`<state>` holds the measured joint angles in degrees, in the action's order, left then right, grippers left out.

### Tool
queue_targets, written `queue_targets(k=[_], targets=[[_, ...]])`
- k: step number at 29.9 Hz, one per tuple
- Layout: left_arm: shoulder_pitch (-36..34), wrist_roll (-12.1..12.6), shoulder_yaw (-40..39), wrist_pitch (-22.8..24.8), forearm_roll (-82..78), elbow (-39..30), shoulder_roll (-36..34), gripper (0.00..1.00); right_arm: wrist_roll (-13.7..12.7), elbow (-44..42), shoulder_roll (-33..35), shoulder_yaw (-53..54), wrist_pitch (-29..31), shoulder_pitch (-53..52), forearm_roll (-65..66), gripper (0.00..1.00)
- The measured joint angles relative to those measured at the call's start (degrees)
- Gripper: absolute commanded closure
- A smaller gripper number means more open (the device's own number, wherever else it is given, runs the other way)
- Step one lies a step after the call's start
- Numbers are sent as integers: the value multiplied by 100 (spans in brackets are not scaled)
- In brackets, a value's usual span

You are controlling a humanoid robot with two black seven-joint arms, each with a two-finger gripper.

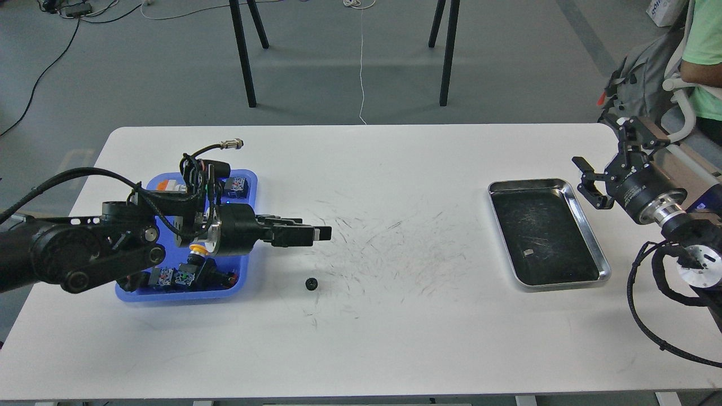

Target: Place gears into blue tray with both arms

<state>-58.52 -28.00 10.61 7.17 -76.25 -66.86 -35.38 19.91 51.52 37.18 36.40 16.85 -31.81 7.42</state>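
One small black gear [310, 283] lies on the white table, just right of the blue tray [246, 197]. My left gripper [322, 233] reaches out level to the right from over the tray, and its tip hangs above and slightly right of the gear. Its dark fingers overlap, so I cannot tell them apart. Nothing shows at its tip. My right gripper [606, 162] is at the table's far right edge, beside the silver tray, open and empty.
Several colour-capped push-button switches [186, 277] lie in the blue tray, partly hidden by my left arm. A silver metal tray [604, 265] with a dark scratched bottom sits at the right. A seated person [702, 56] is beyond the right corner.
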Motion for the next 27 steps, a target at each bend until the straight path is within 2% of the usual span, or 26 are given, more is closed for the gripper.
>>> queue_targets(k=[3, 5, 12, 18, 25, 27], targets=[[5, 0, 413, -612, -387, 26, -4, 1, 4, -2, -34, 0, -6, 7, 6, 6], [5, 0, 600, -861, -529, 42, -5, 1, 10, -1, -65, -9, -12, 8, 11, 6], [18, 0, 740, -1332, -1755, 113, -216, 2, 22, -16, -86, -31, -23, 46, 39, 6], [34, 0, 893, -1781, -2285, 137, -294, 6, 23, -26, -99, -37, -26, 57, 53, 6], [-25, -1, 1093, -2178, -2346, 151, -296, 5, 23, -22, -131, -96, -41, 57, 94, 6], [-87, 0, 1165, -2242, -2342, 120, -321, 1, 23, -25, -131, -115, -41, 57, 105, 6]])
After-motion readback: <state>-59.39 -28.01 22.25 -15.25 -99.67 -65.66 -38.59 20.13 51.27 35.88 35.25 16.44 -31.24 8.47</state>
